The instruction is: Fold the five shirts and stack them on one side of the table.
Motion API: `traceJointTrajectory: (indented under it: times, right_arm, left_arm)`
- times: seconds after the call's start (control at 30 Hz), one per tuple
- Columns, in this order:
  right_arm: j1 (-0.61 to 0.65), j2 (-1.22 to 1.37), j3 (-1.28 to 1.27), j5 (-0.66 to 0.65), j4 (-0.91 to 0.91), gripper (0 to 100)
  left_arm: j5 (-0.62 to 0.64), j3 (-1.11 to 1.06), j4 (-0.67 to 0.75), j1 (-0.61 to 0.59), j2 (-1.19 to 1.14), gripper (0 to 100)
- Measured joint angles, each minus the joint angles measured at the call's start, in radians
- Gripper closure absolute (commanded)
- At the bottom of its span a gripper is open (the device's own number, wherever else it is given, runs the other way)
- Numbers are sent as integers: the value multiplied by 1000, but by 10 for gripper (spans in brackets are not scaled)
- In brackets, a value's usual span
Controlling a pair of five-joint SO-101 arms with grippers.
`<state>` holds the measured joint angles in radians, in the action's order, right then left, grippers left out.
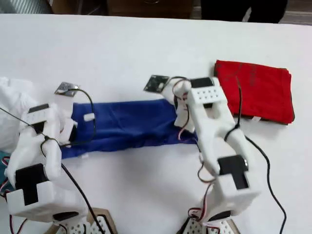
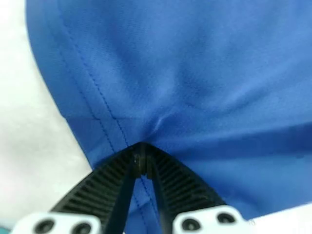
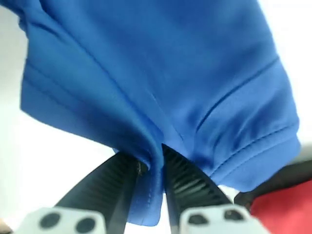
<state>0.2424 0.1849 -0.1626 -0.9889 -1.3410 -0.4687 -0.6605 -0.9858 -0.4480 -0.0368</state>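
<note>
The left gripper was shut tight on a pinch of the blue shirt beside a stitched edge; the right gripper was clamped likewise on a fold near a hem. The blue shirt was stretched between both arms as a long band across the table. A folded red shirt lay at the right, with white cloth at the left edge.

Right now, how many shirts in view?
3. A blue shirt stretched out mid-table; a folded red shirt on the right side; bunched white fabric at the left edge, likely a shirt. Others may lie hidden under the red or white.
</note>
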Motion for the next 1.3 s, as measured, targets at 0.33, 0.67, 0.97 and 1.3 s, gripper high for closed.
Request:
traceJointTrajectory:
  times: [0.33,0.67,0.97,1.3]
  right_arm:
    - [-29,46,241,103,-66,784]
    - [-133,-2,250,189,-213,975]
    - [-94,-215,-212,120,-98,978]
    - [66,-245,-416,305,190,978]
  left_arm:
    - [0,0,0,0,0,974]
    - [0,0,0,0,0,974]
    - [0,0,0,0,0,974]
    - [0,0,0,0,0,974]
